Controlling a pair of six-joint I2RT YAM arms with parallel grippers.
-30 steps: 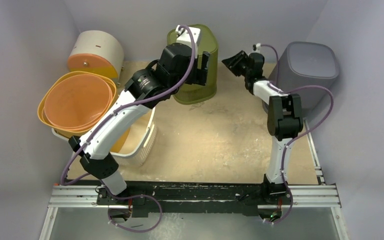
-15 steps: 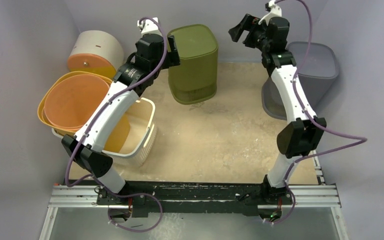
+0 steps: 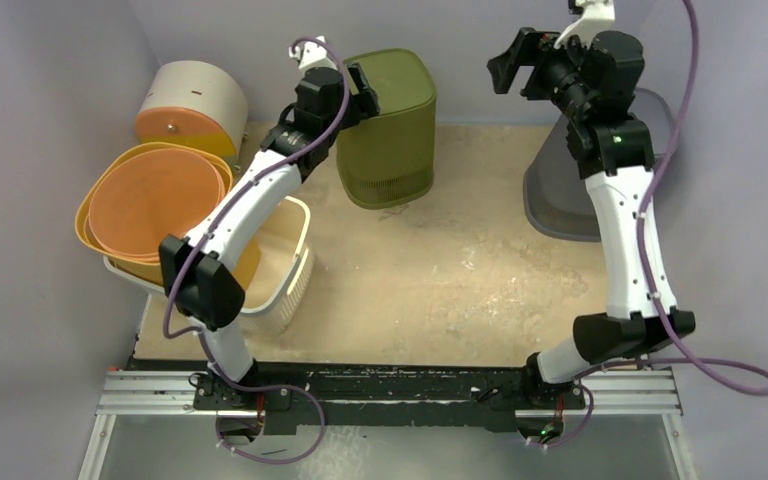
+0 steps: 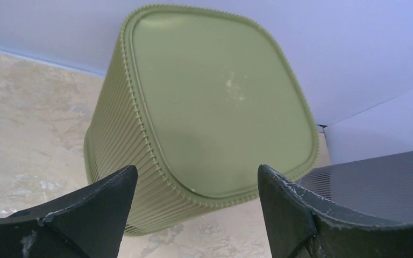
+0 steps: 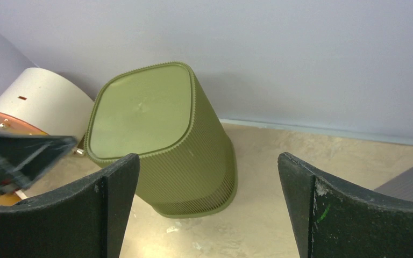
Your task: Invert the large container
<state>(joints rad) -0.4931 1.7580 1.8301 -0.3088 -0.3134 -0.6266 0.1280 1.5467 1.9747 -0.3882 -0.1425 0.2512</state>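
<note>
- Large green container [image 3: 388, 125] stands upside down at the back of the worktop [image 3: 430, 290], flat base up and rim on the surface, close to the rear wall.
- Left pincer [image 3: 363, 90] is released, jaws spread wide, near the container's upper left edge and not touching it.
- Right pincer [image 3: 513, 65] is also released, raised well to the container's right and holding nothing.
- Grey bin [image 3: 560, 200] sits at the right; orange bowls [image 3: 150, 205] rest in a white basket [image 3: 285, 275] at the left.
</note>
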